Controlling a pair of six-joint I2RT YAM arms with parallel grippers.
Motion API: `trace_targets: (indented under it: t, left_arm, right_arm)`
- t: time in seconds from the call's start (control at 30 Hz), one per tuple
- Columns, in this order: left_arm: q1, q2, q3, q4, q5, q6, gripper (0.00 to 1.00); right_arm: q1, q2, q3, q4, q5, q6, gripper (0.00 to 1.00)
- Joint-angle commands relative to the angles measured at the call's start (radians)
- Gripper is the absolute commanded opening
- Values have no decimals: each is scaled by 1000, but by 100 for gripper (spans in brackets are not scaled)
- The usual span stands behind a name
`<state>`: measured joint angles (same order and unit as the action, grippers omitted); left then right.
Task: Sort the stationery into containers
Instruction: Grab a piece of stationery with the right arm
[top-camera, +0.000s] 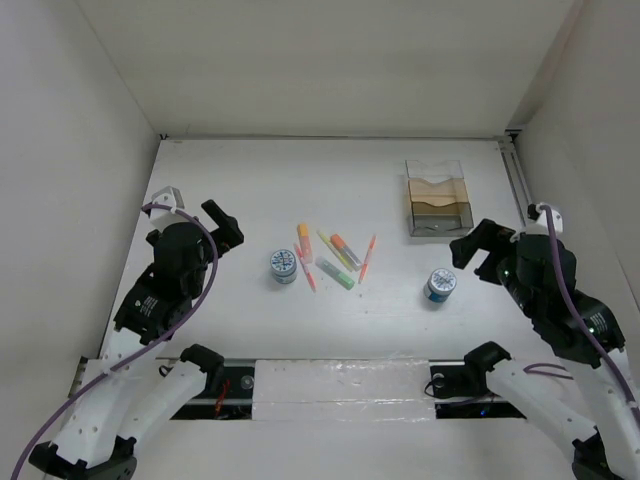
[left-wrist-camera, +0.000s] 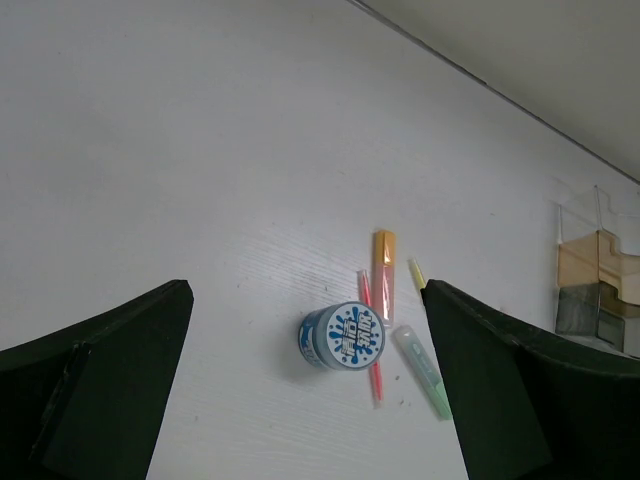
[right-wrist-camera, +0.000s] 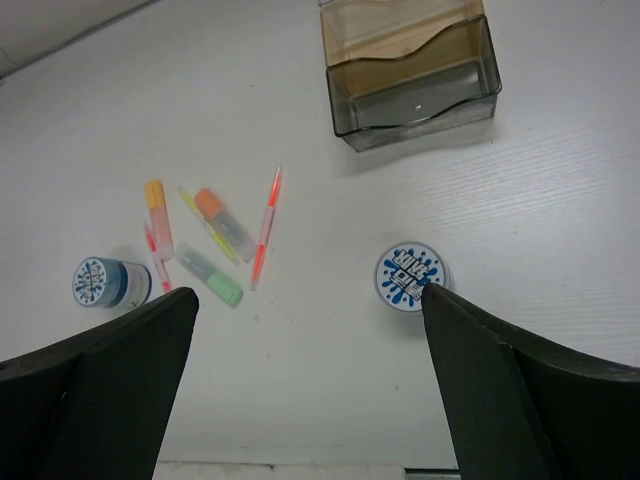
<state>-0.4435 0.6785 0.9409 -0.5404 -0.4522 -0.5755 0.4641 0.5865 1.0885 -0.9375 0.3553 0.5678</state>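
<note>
The clear organizer box (top-camera: 435, 198) sits at the far right of the white table (top-camera: 230, 175), and its stepped tan-brown compartments hold nothing. All the stationery lies outside it on the tabletop. A loose cluster of pens occupies the middle. An orange marker (top-camera: 303, 240) lies at its left side, with a slim pink pen (top-camera: 309, 277) running on from it toward the near edge. A pale green marker (top-camera: 337, 275) lies at the near side of the group. A thin yellow pen (top-camera: 328, 243) and an orange-capped marker (top-camera: 345, 250) lie close side by side in the centre, and an orange-red pen (top-camera: 367, 258) lies a little apart on the right. The left tub (top-camera: 284, 265), round with a blue-and-white patterned lid, stands upright just beside the pink pen at the left of the cluster. The right tub (top-camera: 439, 285), of the same pattern, stands alone on the near side of the box and well apart from the pens. The left gripper (top-camera: 225, 225) hangs above the left part of the table, left of the left tub, with its jaws spread wide and nothing between them. The right gripper (top-camera: 470, 245) hangs at the right side, near the box and just right of the right tub, its jaws likewise spread wide and holding nothing.
</note>
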Motion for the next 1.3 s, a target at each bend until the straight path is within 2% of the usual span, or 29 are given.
trace_targets:
  t: [0.0, 0.17, 0.3, 0.47, 0.6, 0.8, 0.93, 1.07, 1.27]
  left_arm:
    - [-1, -8, -2, 25, -2, 16, 100]
    - [-1, -17, -2, 25, -2, 16, 100]
    - [-1, -17, -2, 25, -2, 16, 100]
    - [-1, -17, -2, 36, 26, 25, 100]
    - [-1, -17, -2, 54, 79, 46, 100]
    - [-1, -48, -11, 75, 150, 74, 100]
    - [-1, -48, -21, 76, 175, 83, 100]
    - [-1, -71, -21, 76, 184, 83, 100]
    - [-1, -89, -21, 86, 207, 83, 100]
  right_arm:
    - [-4, 30, 39, -21, 2, 24, 100]
    - [-4, -33, 39, 5, -68, 33, 100]
    - [-4, -7, 19, 5, -90, 33, 100]
    - [-4, 27, -100, 84, -161, 95, 100]
    - [5, 18, -226, 114, -134, 177, 100]
    - [44, 117, -236, 101, -45, 247, 100]
    - [96, 242, -236, 77, 78, 335, 100]
    - [114, 285, -269, 68, 158, 398, 100]
    - [41, 300, -315, 118, 162, 391, 100]
